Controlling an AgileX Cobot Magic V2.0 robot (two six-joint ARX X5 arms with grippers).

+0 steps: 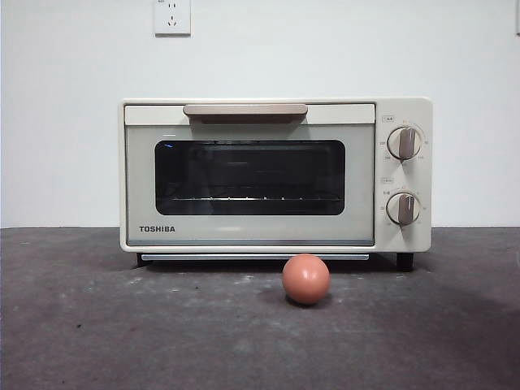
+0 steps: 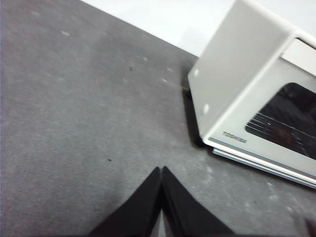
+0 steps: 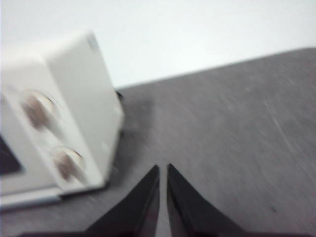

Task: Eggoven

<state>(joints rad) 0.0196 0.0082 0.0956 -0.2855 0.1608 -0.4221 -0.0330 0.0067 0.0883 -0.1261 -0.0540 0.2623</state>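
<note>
**Egg waits before a shut oven, both tools idle**

The egg (image 1: 306,279) rests on the dark desk (image 1: 97,325) just in front of the toaster oven (image 1: 276,175), a little toward the knob side, apart from the oven's lower edge. The oven door (image 1: 249,183) is closed, its handle (image 1: 244,110) running along the top. That layout suggests the job has not started: the door likely has to come down by the handle before the egg can go in, and the egg sits close by so it is a short carry.

Neither arm appears in the front view. The left tool (image 2: 161,170) hangs over bare desk off the oven's plain side, its jaws pressed together and holding nothing. The right tool (image 3: 163,168) hangs off the knob side, jaws nearly together with a thin slit between them, also empty.

Only the front view shows the whole egg, the handle and the wall socket (image 1: 171,16). The left wrist view adds the oven's side panel (image 2: 237,74). The right wrist view, somewhat blurred, shows the two knobs (image 3: 37,106) from an angle.
</note>
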